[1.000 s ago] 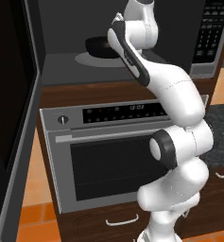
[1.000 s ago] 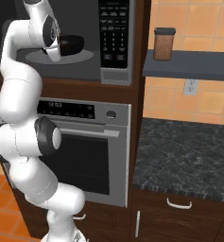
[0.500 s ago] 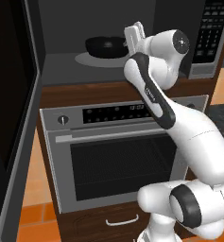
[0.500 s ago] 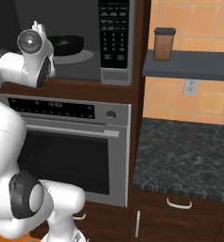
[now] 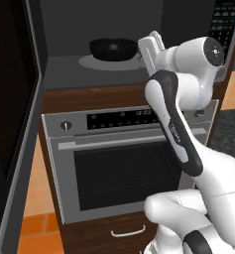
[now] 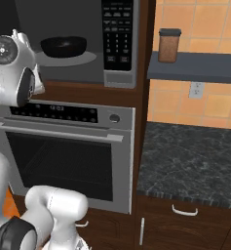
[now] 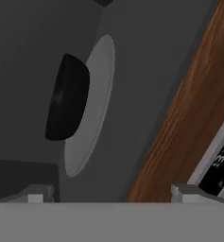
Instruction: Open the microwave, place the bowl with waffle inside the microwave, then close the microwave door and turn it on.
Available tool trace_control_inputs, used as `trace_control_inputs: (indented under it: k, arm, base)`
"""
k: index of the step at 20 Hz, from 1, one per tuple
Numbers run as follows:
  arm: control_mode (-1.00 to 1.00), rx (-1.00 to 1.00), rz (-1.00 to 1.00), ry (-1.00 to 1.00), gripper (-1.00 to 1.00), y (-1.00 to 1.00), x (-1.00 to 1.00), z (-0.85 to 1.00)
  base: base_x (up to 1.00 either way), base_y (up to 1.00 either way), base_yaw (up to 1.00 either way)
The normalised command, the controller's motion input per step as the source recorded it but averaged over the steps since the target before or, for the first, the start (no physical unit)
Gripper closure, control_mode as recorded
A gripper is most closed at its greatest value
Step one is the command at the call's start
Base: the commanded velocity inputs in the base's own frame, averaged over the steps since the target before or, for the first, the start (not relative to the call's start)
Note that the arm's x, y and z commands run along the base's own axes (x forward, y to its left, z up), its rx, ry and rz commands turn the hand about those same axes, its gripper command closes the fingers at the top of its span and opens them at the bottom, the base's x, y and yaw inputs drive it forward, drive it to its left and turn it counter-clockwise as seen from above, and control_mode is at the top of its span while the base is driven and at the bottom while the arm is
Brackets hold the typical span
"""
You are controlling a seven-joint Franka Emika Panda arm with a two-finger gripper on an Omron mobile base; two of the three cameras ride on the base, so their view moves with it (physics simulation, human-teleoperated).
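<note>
step: bowl (image 5: 113, 48) sits in microwave (image 6: 87, 39), upper centre | gripper (image 5: 149, 45) open, empty | next: shut door (image 5: 12, 124)

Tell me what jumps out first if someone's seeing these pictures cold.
The black bowl sitting on the round turntable inside the open microwave, with its door swung wide at the left. Just outside the cavity, the gripper stands open and empty, above the silver oven.

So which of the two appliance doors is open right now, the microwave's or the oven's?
The microwave door, the dark panel swung out at the left, baring the grey cavity with the bowl on its turntable. The oven door below, with its horizontal bar handle, sits shut.
</note>
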Motion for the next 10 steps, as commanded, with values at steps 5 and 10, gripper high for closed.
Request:
trace_control_inputs:
  k: [5,10]
  arm:
    - [-1.00,-0.15,0.00,0.00,-1.00,-0.12,-1.00,-0.92]
    - [-1.00,-0.26,0.00,0.02,-1.00,-0.06,-1.00,-0.81]
  base:
    - [0.00,0.00,0.00]
    - [0.00,0.00,0.00]
